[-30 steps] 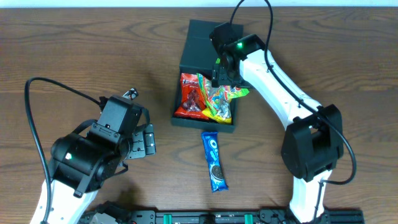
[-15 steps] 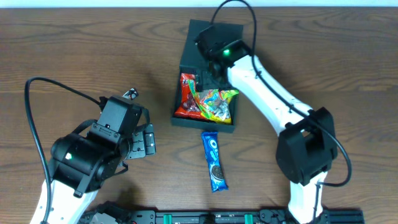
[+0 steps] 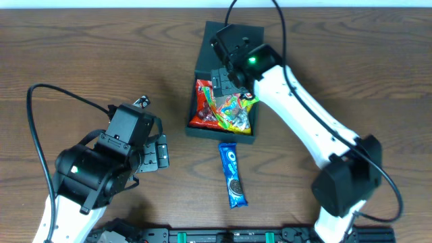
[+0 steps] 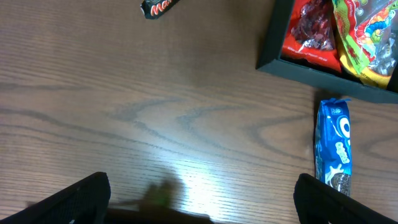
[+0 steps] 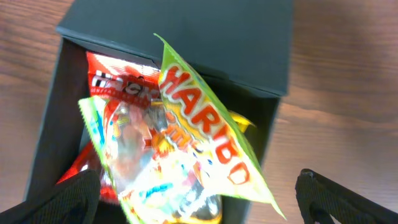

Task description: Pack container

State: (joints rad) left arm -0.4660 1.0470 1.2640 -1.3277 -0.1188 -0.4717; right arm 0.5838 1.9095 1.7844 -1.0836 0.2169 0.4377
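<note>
The dark teal container (image 3: 223, 133) stands open at the table's middle back, its flap lid (image 3: 223, 47) laid back. Inside lie a red snack packet (image 3: 204, 108) and a green-yellow Haribo bag (image 3: 229, 111). My right gripper (image 3: 226, 77) hovers over the box's back part, open. In the right wrist view its fingers stand wide on either side of the Haribo bag (image 5: 199, 143), which lies tilted over the red packet (image 5: 121, 74). My left gripper (image 3: 158, 152) is open and empty over bare table at the left.
A blue Oreo packet (image 3: 233, 174) lies on the table just in front of the container; it also shows in the left wrist view (image 4: 334, 146). A dark Mars bar (image 3: 140, 102) lies left of the box, behind my left arm.
My right arm has swung left over the box. The Haribo bag has shifted a little left in the box. The left arm has not moved.
</note>
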